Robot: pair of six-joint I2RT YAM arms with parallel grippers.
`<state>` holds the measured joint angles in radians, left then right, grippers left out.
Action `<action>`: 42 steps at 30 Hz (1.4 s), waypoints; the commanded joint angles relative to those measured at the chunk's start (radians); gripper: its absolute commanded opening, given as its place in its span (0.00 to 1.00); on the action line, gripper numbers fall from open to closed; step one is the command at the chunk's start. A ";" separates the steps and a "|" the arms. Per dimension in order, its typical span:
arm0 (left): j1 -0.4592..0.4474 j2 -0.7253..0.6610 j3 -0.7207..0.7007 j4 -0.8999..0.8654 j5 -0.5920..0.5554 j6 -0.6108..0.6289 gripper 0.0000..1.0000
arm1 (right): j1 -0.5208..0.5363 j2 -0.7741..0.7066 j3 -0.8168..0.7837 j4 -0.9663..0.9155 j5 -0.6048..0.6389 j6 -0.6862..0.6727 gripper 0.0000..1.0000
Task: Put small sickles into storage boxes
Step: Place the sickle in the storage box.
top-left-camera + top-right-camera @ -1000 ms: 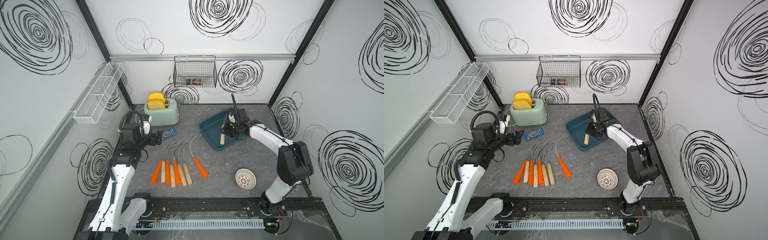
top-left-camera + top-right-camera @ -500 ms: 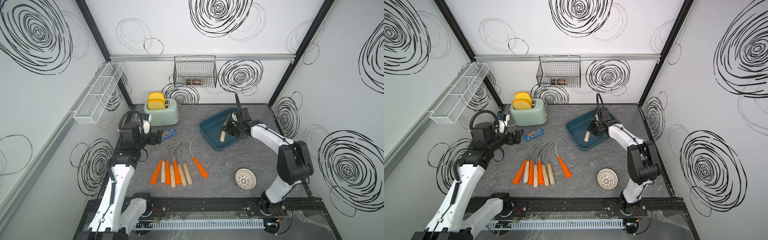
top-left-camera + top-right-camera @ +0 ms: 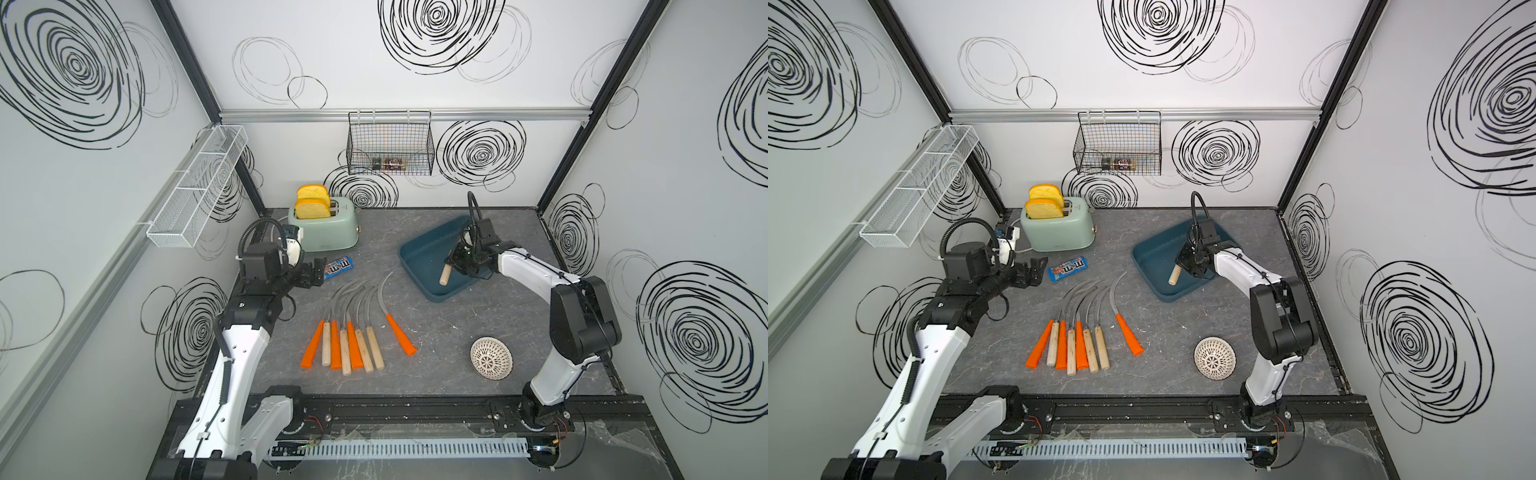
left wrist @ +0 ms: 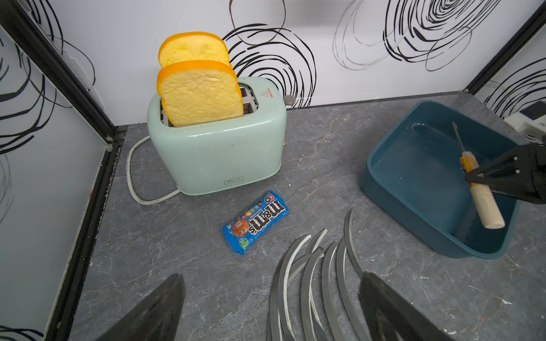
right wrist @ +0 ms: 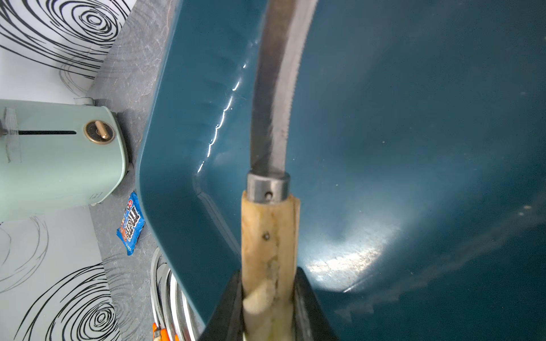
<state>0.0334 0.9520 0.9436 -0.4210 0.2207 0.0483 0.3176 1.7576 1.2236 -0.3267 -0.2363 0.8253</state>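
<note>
Gripping a wooden-handled sickle (image 3: 446,275) by its pale handle, the right hand (image 3: 457,261) hangs over the teal storage tray (image 3: 419,253), which sits on the grey tabletop (image 3: 457,332) toward its back right; in the right wrist view both fingers (image 5: 307,298) press the handle (image 5: 269,236) from either side, and the grey serrated blade (image 5: 271,103) curves away over the tray floor (image 5: 413,147); the handle's free end slants down toward the tray's near corner, though I cannot tell whether it touches the floor; the left hand (image 3: 1036,270) is released, its jaws spread wide with nothing between them, hovering just beside a blue candy packet (image 3: 1068,268) and in front of a mint toaster (image 3: 1059,228) holding 2 bread slices (image 3: 1044,203); 8 more sickles (image 3: 349,345) lie on the tabletop between the arms, outside the tray; 7 of them lie side by side, 3 orange-handled and 4 wooden-handled, blades fanning toward the back; 1 orange-handled sickle (image 3: 401,338) lies just to their right, angled away; a white openwork bowl (image 3: 491,357) rests near the right arm's base.
</note>
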 commanded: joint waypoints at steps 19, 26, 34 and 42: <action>-0.016 0.011 0.035 0.034 0.014 -0.014 0.96 | 0.002 0.126 0.043 0.041 0.021 0.000 0.00; -0.018 0.007 0.038 0.035 -0.001 -0.001 0.96 | 0.014 0.161 0.044 0.048 0.030 -0.017 0.05; -0.020 0.007 0.037 0.036 0.000 -0.005 0.96 | 0.020 0.186 0.051 0.049 0.023 -0.027 0.19; -0.020 0.002 0.034 0.039 0.000 -0.011 0.96 | 0.037 0.210 0.083 0.021 0.069 -0.061 0.26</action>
<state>0.0204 0.9600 0.9447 -0.4202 0.2199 0.0410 0.3431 1.9514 1.2793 -0.2844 -0.1902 0.7841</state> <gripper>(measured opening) 0.962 0.262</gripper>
